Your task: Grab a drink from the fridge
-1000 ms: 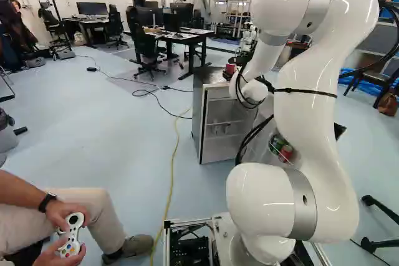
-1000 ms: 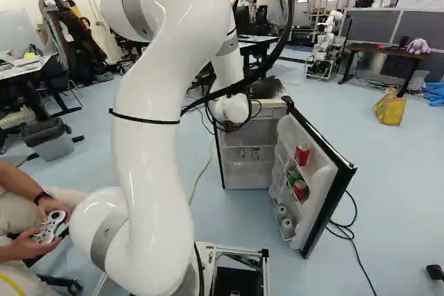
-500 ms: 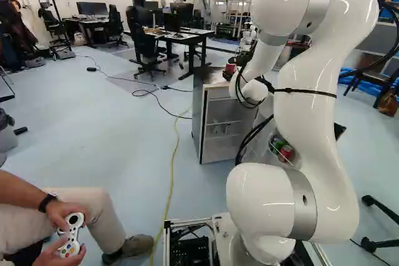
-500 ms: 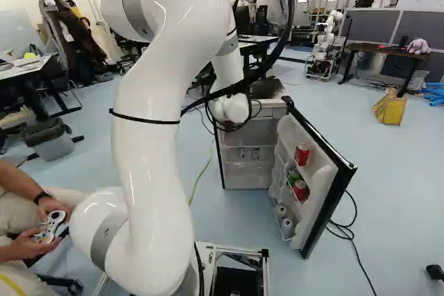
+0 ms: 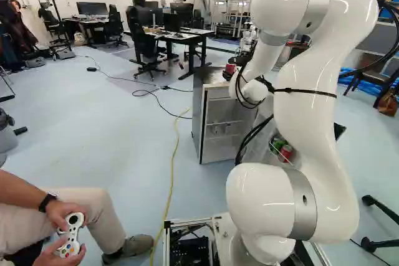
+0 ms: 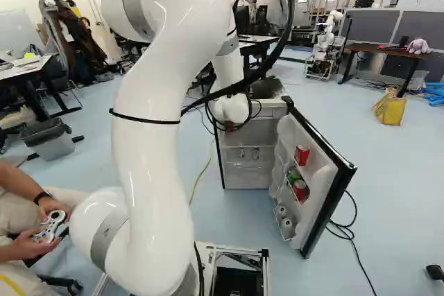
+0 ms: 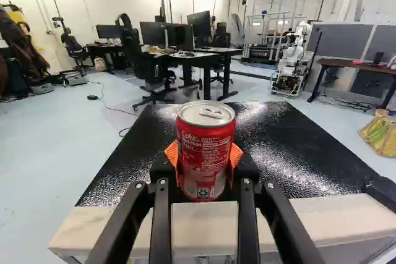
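The 2 fingers [image 7: 169, 154] hold a red can [image 7: 205, 149] upright between their orange pads, by the near edge of the fridge [image 7: 284, 134] top. I cannot tell whether the can touches that top. The fridge door [image 6: 318, 206] stands open, holding 1 upper can [image 6: 302, 155], red, and below it 1 lower can [image 6: 300, 189], also red, beside 1 green can [image 6: 293, 175].

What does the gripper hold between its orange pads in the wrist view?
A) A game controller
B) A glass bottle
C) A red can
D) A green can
C: the red can is between the orange pads of the gripper, with one pad against each side of it.
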Robot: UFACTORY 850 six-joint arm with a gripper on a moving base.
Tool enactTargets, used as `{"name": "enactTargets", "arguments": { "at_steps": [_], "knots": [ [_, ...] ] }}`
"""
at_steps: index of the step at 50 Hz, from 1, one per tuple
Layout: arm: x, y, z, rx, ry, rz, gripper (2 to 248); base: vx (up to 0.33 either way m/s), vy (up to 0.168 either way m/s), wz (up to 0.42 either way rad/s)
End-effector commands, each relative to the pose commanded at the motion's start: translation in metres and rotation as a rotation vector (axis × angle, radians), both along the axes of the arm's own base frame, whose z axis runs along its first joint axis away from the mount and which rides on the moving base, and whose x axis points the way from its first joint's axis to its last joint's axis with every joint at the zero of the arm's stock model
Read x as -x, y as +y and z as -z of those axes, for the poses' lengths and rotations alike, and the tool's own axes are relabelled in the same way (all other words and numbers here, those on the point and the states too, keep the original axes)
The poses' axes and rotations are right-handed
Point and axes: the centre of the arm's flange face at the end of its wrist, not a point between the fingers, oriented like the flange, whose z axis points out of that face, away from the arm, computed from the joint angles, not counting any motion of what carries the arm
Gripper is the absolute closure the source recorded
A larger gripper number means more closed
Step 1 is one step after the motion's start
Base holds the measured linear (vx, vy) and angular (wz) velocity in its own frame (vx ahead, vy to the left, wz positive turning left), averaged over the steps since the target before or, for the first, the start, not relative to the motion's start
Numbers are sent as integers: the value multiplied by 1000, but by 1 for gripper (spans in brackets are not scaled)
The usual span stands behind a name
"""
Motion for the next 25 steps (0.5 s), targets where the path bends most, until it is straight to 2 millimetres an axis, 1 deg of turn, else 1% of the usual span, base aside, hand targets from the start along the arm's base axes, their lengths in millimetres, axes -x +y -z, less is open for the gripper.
{"name": "enactTargets", "arguments": {
  "at_steps": [12,25],
  "knots": [
    [0,0,12,-6,18,0,153,0,0,0],
    [0,0,14,-7,21,0,153,0,0,0]
  ]
}}
